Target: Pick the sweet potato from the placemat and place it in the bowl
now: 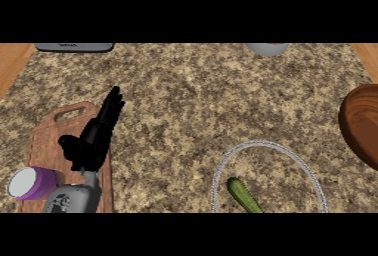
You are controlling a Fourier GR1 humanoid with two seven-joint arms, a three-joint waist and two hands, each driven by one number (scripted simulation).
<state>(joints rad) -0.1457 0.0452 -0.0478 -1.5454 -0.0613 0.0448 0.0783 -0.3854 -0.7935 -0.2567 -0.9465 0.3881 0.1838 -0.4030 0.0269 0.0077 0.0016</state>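
A green, elongated vegetable (244, 195) lies on an oval placemat with a pale woven rim (262, 143) near the view's lower edge; it looks more like a cucumber than a sweet potato. The brown wooden bowl (362, 125) shows partly at the right edge, up and to the right of the placemat. My left hand (92, 142) rests open with fingers pointing up, over the wooden cutting board (50, 131) at the left, far from the vegetable. My right hand shows nowhere.
A purple tub with a white lid (32, 183) sits at the cutting board's lower left. A grey flat object (74, 47) and a pale grey vessel (267, 48) stand at the counter's far edge. Speckled counter (192, 95) spreads between them.
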